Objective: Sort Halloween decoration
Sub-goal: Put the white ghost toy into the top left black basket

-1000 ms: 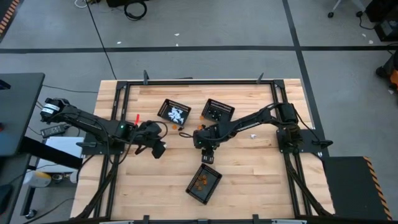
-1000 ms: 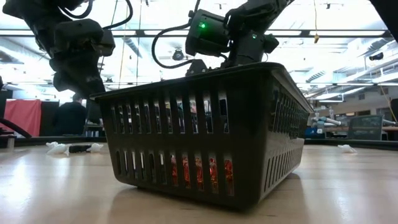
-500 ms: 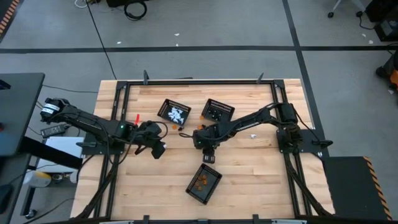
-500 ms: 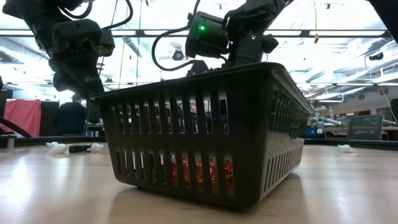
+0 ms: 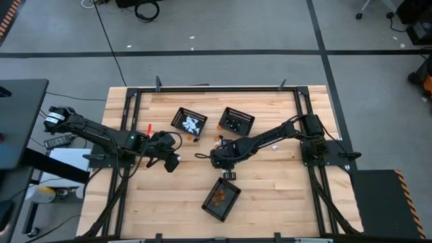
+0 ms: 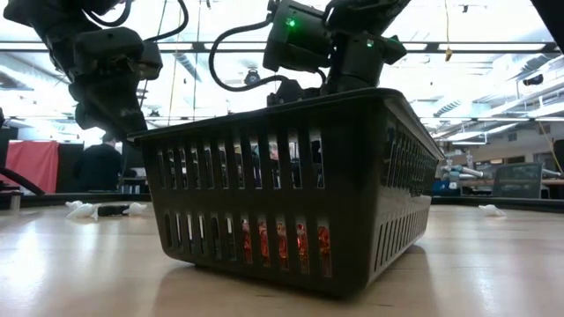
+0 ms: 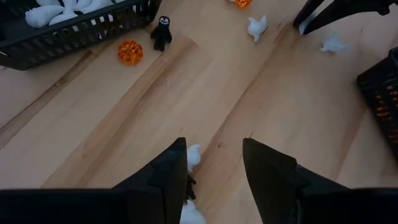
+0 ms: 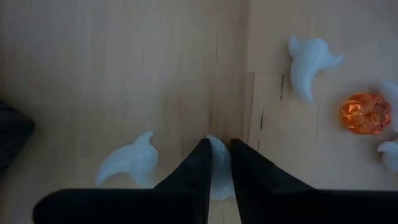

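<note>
Small Halloween decorations lie loose on the wooden table: white ghosts, an orange pumpkin and a black figure. My right gripper points down at mid-table and is shut on a white ghost. My left gripper hangs open left of centre, above the table, with a small ghost lying by one fingertip. Three black mesh baskets stand around: one with white ghosts, one with black pieces, one with orange pieces. My right gripper pinches a white ghost between its two fingertips. The fingers come from above, pointing steeply down. The ghost is low over the table; whether it is clear of the wood, I cannot tell.
More trinkets lie between the two far baskets and my right gripper: a pumpkin and ghosts. The orange basket fills the low view near the front edge. A black frame borders the table.
My right hand has rolled about its own axis and tipped a little over mid-table, the arm swinging slightly. My left arm has kept still.
</note>
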Controlling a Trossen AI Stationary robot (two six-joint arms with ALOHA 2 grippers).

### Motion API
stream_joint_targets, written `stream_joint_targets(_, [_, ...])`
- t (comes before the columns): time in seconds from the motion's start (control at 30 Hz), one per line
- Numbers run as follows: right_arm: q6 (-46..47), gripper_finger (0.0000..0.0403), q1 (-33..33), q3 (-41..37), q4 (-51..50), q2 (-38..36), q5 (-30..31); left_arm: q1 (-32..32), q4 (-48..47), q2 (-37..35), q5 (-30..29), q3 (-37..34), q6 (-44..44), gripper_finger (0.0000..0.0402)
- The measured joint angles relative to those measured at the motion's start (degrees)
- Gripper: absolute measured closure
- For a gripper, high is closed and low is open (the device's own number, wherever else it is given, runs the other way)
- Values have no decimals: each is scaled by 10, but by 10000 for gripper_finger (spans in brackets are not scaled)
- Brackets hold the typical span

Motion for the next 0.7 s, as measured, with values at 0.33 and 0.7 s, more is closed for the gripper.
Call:
stream_joint_targets(0.33, [2,355,-2,-1,-2,-3,-1,0,-11,0,0,0,1,237])
stream_joint_targets(0.7, [-21,359,-27,52,-57,-16,25,0,-26,-1,1,0,6,237])
